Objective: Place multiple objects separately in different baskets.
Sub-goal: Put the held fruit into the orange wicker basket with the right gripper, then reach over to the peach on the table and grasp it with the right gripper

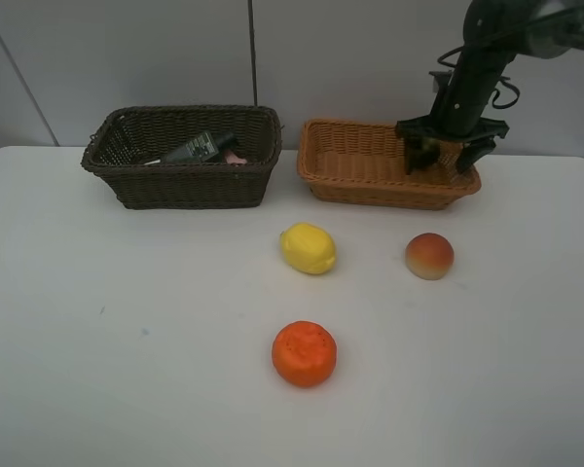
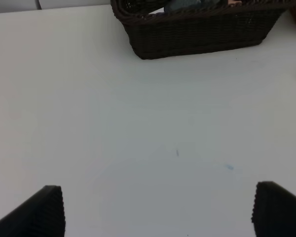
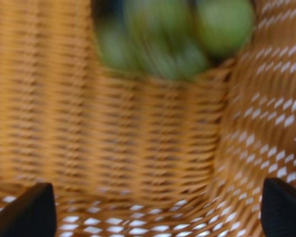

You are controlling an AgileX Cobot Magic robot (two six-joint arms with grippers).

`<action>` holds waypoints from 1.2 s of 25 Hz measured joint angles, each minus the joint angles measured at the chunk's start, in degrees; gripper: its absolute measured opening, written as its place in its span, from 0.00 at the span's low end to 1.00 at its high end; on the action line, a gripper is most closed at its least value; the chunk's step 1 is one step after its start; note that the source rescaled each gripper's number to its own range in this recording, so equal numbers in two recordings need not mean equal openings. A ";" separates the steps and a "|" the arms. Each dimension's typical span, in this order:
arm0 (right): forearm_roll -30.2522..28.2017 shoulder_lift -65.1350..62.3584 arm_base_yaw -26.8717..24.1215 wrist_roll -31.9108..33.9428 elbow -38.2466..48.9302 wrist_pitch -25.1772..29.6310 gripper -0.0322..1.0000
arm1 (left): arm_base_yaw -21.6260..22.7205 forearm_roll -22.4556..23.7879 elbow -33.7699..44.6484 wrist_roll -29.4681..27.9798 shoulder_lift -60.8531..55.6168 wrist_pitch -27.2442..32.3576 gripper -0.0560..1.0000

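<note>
My right gripper point(image 1: 446, 154) hangs open in the right end of the light orange-tan basket point(image 1: 360, 180). In the right wrist view the gripper point(image 3: 160, 207) has its jaws wide apart, and a blurred dark mangosteen with green leaves point(image 3: 172, 39) lies on the basket floor beyond them, not held. The lemon point(image 1: 309, 248), peach point(image 1: 429, 256) and orange point(image 1: 304, 353) lie on the table. The dark brown basket point(image 1: 180, 185) holds the dark grey bottle point(image 1: 200, 148) and a bit of pink point(image 1: 236, 157). My left gripper point(image 2: 163, 210) is open over bare table. The marker and eraser are not clearly visible.
The white table point(image 1: 127, 321) runs to a grey wall behind both baskets. The dark basket also shows in the left wrist view point(image 2: 197, 37), well ahead of the left fingers. The right arm point(image 1: 482, 68) reaches down from the upper right.
</note>
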 joint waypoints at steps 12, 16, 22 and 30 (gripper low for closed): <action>3.07 -20.30 1.91 0.93 19.97 0.13 0.95 | 0.00 0.00 0.00 0.00 0.00 0.00 1.00; 5.36 -24.00 2.47 0.85 33.47 -2.95 0.95 | 0.00 0.00 0.00 0.00 0.00 0.00 1.00; 6.60 -24.17 4.11 -1.68 44.35 -14.39 0.95 | 0.00 0.00 0.00 0.00 0.00 0.00 1.00; 4.68 -22.67 4.05 -3.23 45.07 -17.88 0.95 | 0.00 0.00 0.00 0.00 0.00 0.00 1.00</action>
